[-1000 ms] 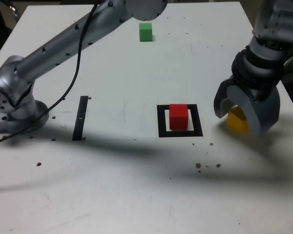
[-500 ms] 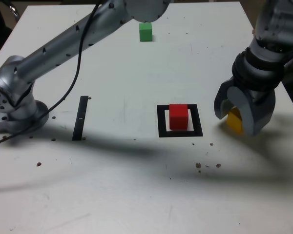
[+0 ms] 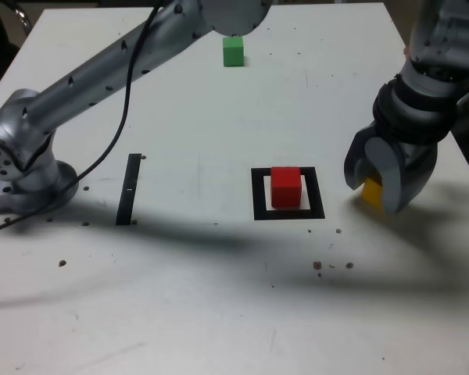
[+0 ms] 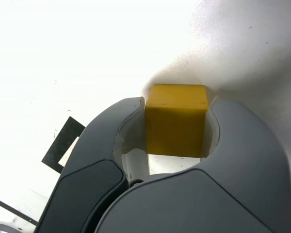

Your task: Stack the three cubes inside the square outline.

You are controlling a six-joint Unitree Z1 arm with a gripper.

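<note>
- Since the earlier frame, gripper jaws have closed in on the yellow cube, now clamped between them on the table, at the outline's exterior-view right.
- Red cube sits inside the outline.
- Green cube waits far off; two stacks remain.

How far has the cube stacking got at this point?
Done: the red cube sits inside the square outline. In hand: the gripper has its jaws shut on the yellow cube, not yet lifted. Left: stacking yellow, then the green cube, untouched at the far edge.
</note>
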